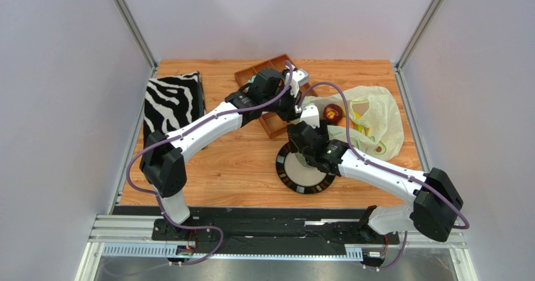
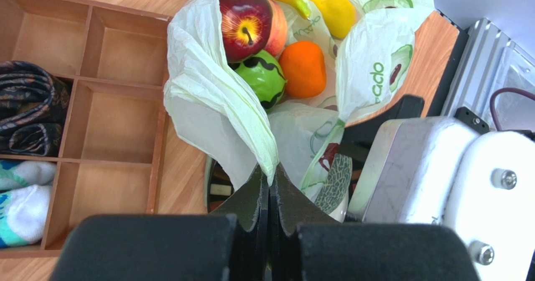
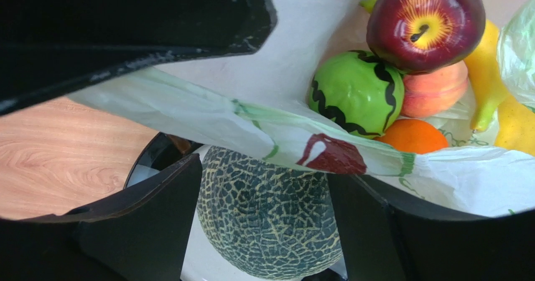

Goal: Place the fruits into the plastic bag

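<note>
Right tool (image 3: 264, 174) clamps the large grey-green netted melon (image 3: 270, 231) at lower centre, just below the crinkly pale green avocado-print plastic bag (image 3: 207, 115), whose lip left tool (image 2: 269, 196) pinches; better raise that lip first.

I work in a lab test booth: plain pale walls (image 1: 63, 105) box in my wood-look table (image 1: 226, 168), with bare aluminium posts (image 1: 132, 22) and a metal mounting rail (image 1: 125, 231).
</note>
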Motion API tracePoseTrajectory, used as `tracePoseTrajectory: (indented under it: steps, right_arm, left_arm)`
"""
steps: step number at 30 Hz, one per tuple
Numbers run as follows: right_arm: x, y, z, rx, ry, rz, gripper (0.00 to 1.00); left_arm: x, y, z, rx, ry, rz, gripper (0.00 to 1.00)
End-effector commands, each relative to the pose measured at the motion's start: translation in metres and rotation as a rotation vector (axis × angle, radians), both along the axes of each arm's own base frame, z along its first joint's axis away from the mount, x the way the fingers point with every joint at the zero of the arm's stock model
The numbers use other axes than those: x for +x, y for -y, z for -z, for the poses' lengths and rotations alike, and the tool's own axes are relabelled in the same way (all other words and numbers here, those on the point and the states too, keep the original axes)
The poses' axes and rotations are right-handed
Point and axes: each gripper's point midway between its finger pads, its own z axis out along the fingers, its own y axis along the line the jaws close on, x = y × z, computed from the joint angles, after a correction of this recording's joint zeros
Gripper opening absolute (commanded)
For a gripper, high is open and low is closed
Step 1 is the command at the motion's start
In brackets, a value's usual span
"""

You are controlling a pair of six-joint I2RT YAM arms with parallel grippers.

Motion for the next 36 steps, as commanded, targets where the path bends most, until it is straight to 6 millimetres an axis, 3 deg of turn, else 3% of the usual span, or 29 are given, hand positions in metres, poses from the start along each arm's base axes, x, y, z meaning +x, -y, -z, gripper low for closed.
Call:
tracePoseTrajectory:
  steps: [1,4,8,18,21,29,36]
  right_arm:
    - [0.018,0.017,-0.009,0.013,0.056,0.075,0.78]
    - [0.020,0.028,0.001,0.033,0.018,0.090,0.78]
    - [0.016,0.026,0.017,0.069,-0.052,0.060,0.78]
    - [-0.023,0.009,0.042,0.217,-0.247,0.007,0.77]
    - [-0.031,0.000,0.042,0.282,-0.264,-0.021,0.76]
    - [-0.044,-0.001,0.013,0.322,-0.223,-0.032,0.76]
    - [-0.021,0.015,0.006,0.205,-0.164,0.021,0.78]
  left_arm:
    - [-0.006,0.007,-0.041,-0.085,0.061,0.033,0.00]
    - [-0.007,0.007,-0.042,-0.085,0.061,0.035,0.00]
    - [-0.006,0.007,-0.041,-0.084,0.063,0.034,0.00]
    - [-0.006,0.007,-0.043,-0.088,0.066,0.034,0.00]
    - [-0.006,0.007,-0.042,-0.087,0.061,0.034,0.00]
    - [-0.005,0.008,-0.038,-0.082,0.057,0.032,0.00]
    - [-0.006,0.009,-0.036,-0.082,0.047,0.036,0.00]
